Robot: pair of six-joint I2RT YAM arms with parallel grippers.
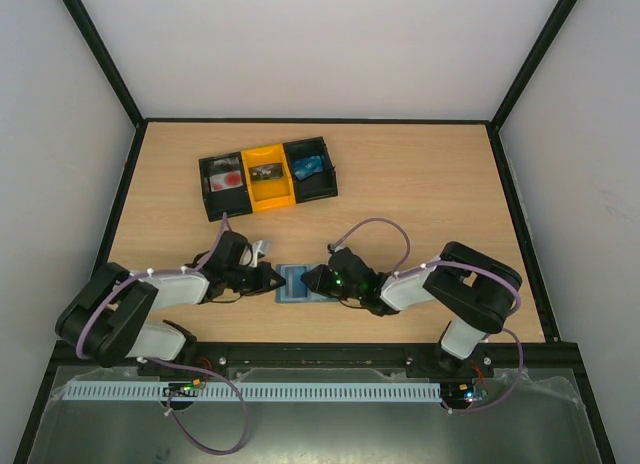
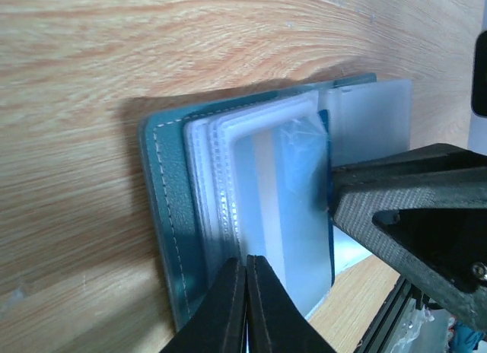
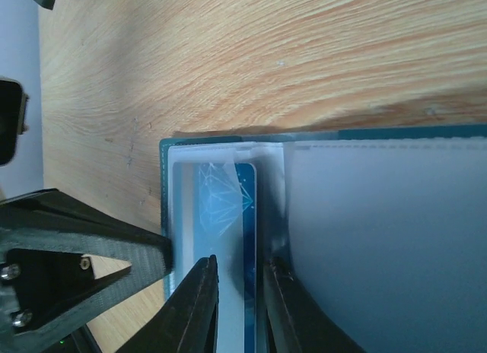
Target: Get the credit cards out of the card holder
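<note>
The wood-grain bench [image 1: 420,184] is sitting inside white walls [image 1: 300,44]. The holder [image 1: 297,282] is lying open at its near edge. The left end effector [image 2: 245,265] is sitting fully closed at the holder's edge; any grip is unclear. The right end effector [image 3: 240,265] is sitting narrowly parted over the blue card [image 3: 228,201], which is partly cut off.

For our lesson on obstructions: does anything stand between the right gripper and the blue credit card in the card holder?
Only in part: a frosted plastic sleeve. The blue credit card sits partly inside it in the card holder, but the card's right edge sticks out bare between the right gripper's jaws. Nothing else visible intervenes.
</note>
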